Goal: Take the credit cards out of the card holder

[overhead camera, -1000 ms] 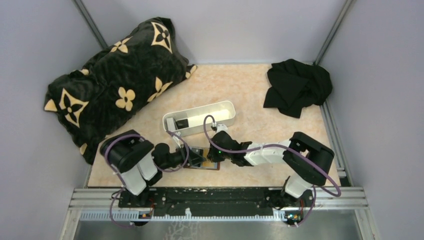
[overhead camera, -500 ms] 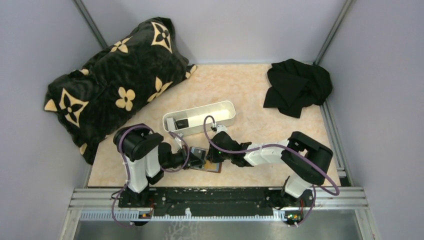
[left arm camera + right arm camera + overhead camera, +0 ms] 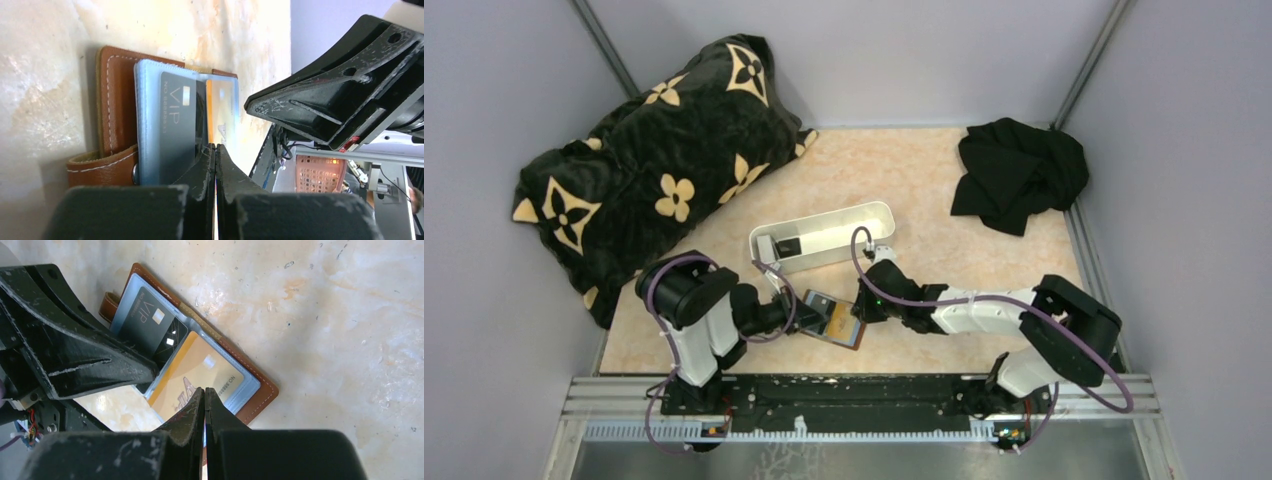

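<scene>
Top view: brown leather folding card holder (image 3: 836,322) lies open on the peach marbled surface (image 3: 944,190) near the front edge, w/ both arms' jaws meeting over it. Left wrist: left jaws pressed shut, tips at the edge of the dark grey VIP card (image 3: 175,125), which sits in its pocket beside an orange card (image 3: 222,115); unclear if it's pinched, so a pull may slip off. Right wrist: right jaws shut at the orange card's edge; w/o firm pinning, the holder could drag along.

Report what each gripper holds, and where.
Cannot be told. Both jaws are shut: the left gripper at the edge of the dark card, the right gripper at the edge of the orange card.
</scene>
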Available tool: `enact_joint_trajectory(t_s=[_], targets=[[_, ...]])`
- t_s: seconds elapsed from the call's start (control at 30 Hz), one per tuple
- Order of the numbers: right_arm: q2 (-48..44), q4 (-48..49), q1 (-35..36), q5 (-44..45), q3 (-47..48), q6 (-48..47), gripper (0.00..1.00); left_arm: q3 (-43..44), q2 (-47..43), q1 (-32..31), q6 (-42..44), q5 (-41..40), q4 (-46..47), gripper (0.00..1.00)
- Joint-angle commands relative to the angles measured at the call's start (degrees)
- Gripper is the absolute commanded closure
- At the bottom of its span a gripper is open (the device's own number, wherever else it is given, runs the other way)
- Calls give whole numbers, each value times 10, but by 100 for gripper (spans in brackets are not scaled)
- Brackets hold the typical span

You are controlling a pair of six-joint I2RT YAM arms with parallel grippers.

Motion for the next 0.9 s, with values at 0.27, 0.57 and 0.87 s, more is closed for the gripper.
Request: enact_joint_trajectory(t_s=[0.27, 0.57, 0.87], targets=[[10, 28, 10, -12, -16, 6, 100, -55, -44, 9, 31, 16, 109, 100], [-30, 28, 11, 1, -53, 34, 100, -48, 18, 9, 62, -7, 94, 45], [-49, 9, 18, 7, -60, 39, 100, -45, 34, 9, 64, -19, 84, 50]])
